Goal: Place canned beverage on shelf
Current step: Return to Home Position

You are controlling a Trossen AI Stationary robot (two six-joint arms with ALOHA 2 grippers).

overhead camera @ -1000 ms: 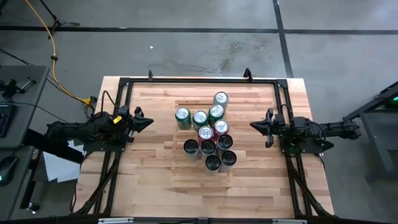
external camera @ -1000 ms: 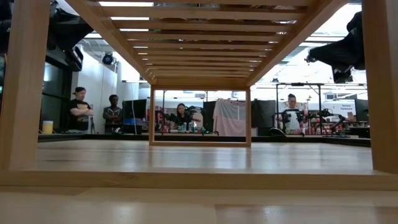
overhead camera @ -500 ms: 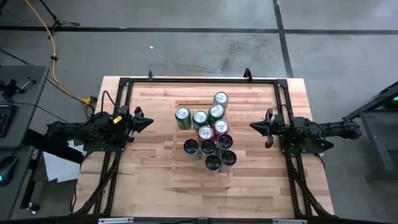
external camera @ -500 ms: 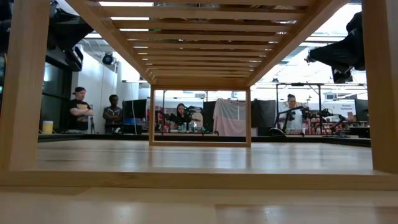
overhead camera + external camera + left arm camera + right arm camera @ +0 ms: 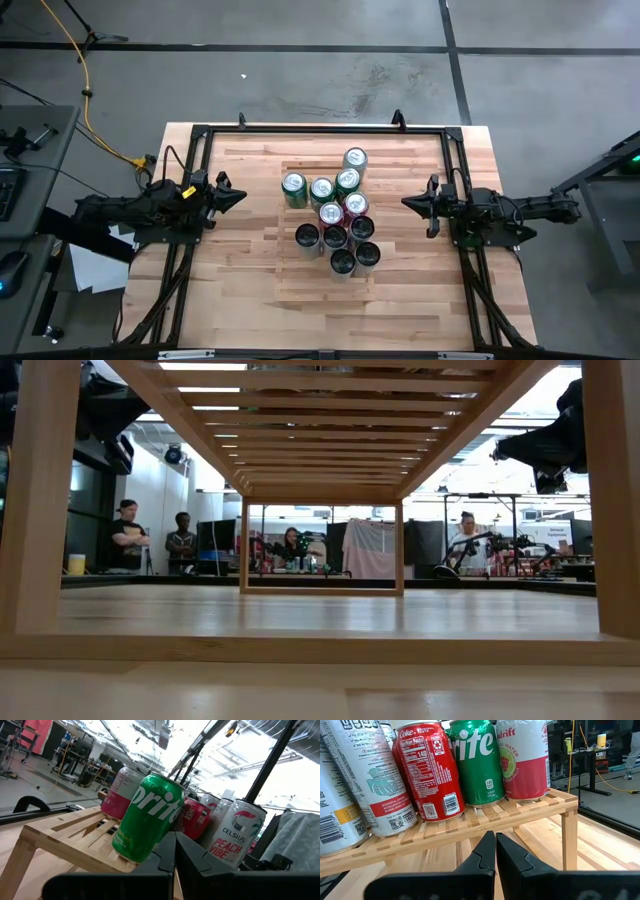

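Wooden shelf (image 5: 470, 822) carries eleven cans (image 5: 331, 212) (five dark-topped); left end effector (image 5: 238, 197) and right end effector (image 5: 408, 202) both closed.

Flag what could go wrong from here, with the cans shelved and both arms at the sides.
The cans stand packed in a tight cluster; one nudge could topple several.
The green Sprite can stands close to the edge of the shelf on gapped slats, so a jolt might tip it off.
The left gripper and right gripper, both shut, point at the cluster; any forward drift could strike it.
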